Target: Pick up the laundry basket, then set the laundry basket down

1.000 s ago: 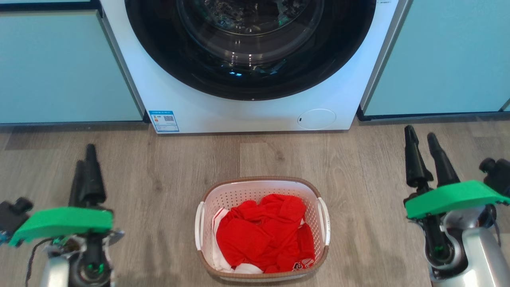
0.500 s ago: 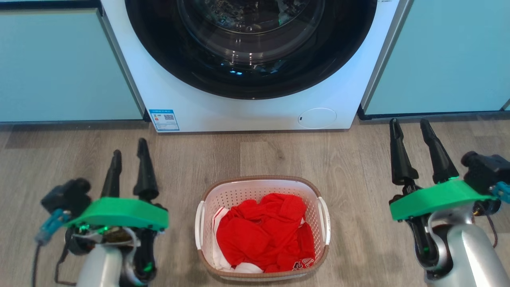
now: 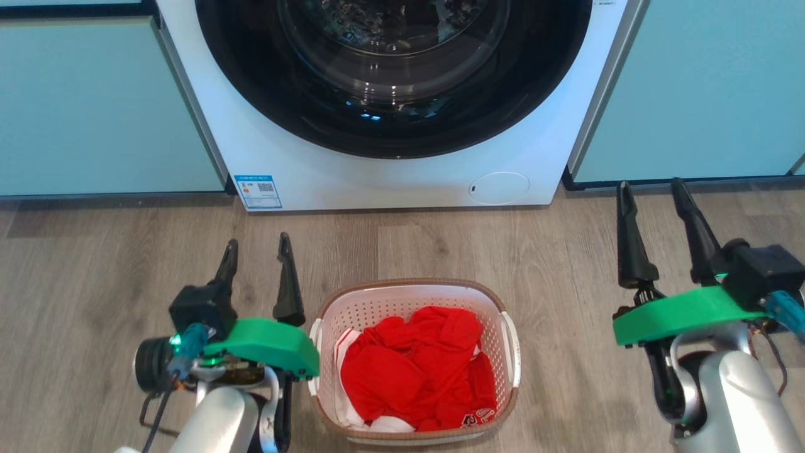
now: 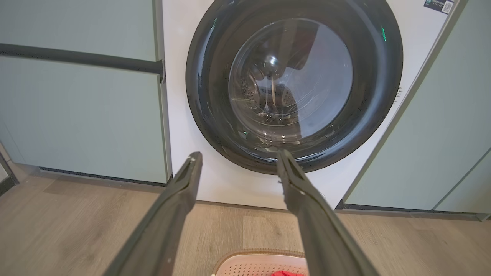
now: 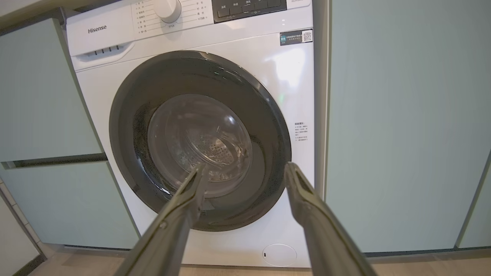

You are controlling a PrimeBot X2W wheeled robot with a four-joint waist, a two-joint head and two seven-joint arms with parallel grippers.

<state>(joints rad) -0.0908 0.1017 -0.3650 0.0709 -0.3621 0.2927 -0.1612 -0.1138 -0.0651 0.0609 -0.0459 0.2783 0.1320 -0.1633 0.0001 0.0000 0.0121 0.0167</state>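
The laundry basket [image 3: 371,311] was seen standing upright on the wood-look floor [image 3: 113,264], in front of the white washing machine [image 3: 390,182] and apart from it, with a strip of bare floor between the two. It was filled with crumpled red clothing [image 3: 415,371], and a little white cloth [image 3: 344,402] was visible along its left and near edges. No finger was placed on either of its two white side handles.

The left hand [image 3: 258,241] was held just beside the basket's left side, with its green bracket [image 3: 264,343] close to the left handle. Whether the bracket touched the handle could not be told. Its two dark fingers were spread wide and pointed toward the machine, and nothing was held between them. In the left wrist view the same fingers were seen parted. The machine's dark round door [image 4: 293,84] was framed beyond them, and the far rim of the basket was caught at the bottom edge.

The right hand [image 3: 651,184] was held well apart from the basket, out to its right, near the machine's front corner and the pale green cabinet [image 3: 704,94]. Its fingers were likewise spread wide, and nothing was gripped. In the right wrist view the lower part of the glass door was framed between them, and a white dial [image 5: 167,8] was seen at the top of the machine.
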